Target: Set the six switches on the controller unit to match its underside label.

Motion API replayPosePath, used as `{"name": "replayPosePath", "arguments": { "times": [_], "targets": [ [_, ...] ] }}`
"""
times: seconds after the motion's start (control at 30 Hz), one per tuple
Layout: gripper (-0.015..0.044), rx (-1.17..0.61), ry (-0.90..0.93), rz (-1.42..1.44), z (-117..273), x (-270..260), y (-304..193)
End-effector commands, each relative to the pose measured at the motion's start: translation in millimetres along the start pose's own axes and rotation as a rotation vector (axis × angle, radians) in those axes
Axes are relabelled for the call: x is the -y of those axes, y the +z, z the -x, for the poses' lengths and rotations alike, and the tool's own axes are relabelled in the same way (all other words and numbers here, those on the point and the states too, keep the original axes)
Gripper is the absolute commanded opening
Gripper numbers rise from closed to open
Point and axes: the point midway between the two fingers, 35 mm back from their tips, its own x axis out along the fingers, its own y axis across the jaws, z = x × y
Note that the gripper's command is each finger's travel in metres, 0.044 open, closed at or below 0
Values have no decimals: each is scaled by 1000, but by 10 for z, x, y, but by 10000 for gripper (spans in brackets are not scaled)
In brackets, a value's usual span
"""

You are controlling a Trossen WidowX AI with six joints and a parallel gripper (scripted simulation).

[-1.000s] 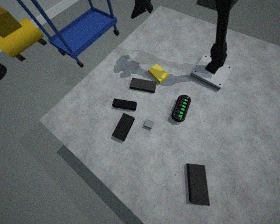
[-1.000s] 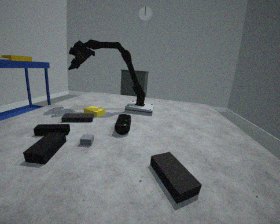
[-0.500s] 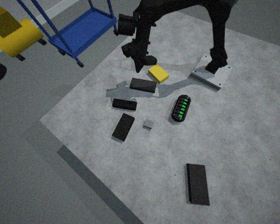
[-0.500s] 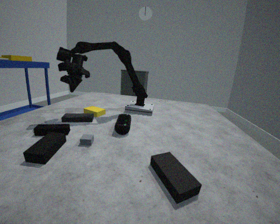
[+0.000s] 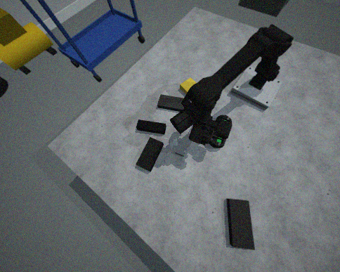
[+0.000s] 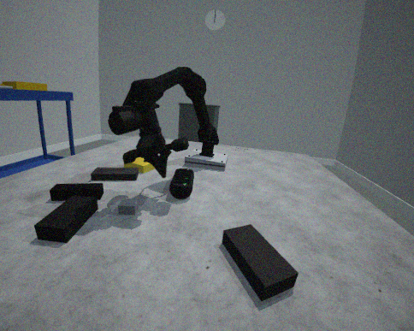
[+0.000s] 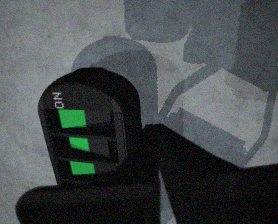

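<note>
The dark grey controller unit [image 5: 227,119] [image 6: 181,184] [image 7: 90,95] sits on the bench with its switches facing up; its underside label is hidden. In the wrist view three switches show, with green ends on the side marked ON; how they are tilted is hard to tell. The other switches are hidden behind the fingers there. My gripper [image 6: 164,175] [image 7: 153,132] is shut and empty. It points down close to the unit, left of it in the exterior view; whether it touches the unit cannot be told.
A yellow block [image 5: 189,85] [image 6: 139,165] and three dark blocks [image 5: 171,102] [image 5: 151,126] [image 5: 149,154] lie left of the unit. A small grey block [image 6: 127,209] lies in the arm's shadow. Another dark block [image 5: 241,223] [image 6: 260,259] lies near the front.
</note>
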Motion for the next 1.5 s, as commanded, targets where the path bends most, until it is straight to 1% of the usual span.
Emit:
{"name": "replayPosePath", "arguments": {
  "times": [0.0,1.17,1.47],
  "targets": [
    [0,-32,-6,7,-50,7,-47],
    [0,-33,-6,7,-540,163,-56],
    [0,-33,-5,7,-555,149,-57]
  ]
}}
